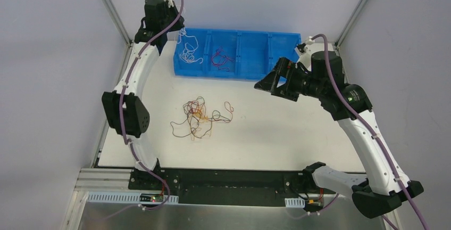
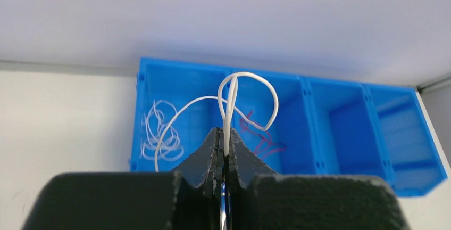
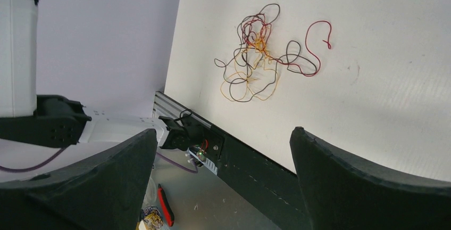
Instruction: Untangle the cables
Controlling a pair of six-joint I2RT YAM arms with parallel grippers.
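Our left gripper [image 2: 222, 137] is clamped on a white cable [image 2: 268, 94] over the left end of the blue bin [image 2: 340, 81]. The loop stands above the fingers and the tail drops toward the white strands [image 2: 159, 134] in the first compartment. Right gripper [image 3: 223, 134] gapes wide, holding nothing. The tangle [image 1: 199, 117] sits mid-table, left of the right gripper and toward the near edge. Only the left wrist view shows the pinch; the right wrist view best separates the tangle's colours.

Smooth blue plastic tray [image 1: 234, 74], matt white tabletop [image 1: 298, 134], grainy matt black left end effector [image 2: 224, 140], smooth-sheathed white cable [image 2: 227, 123].
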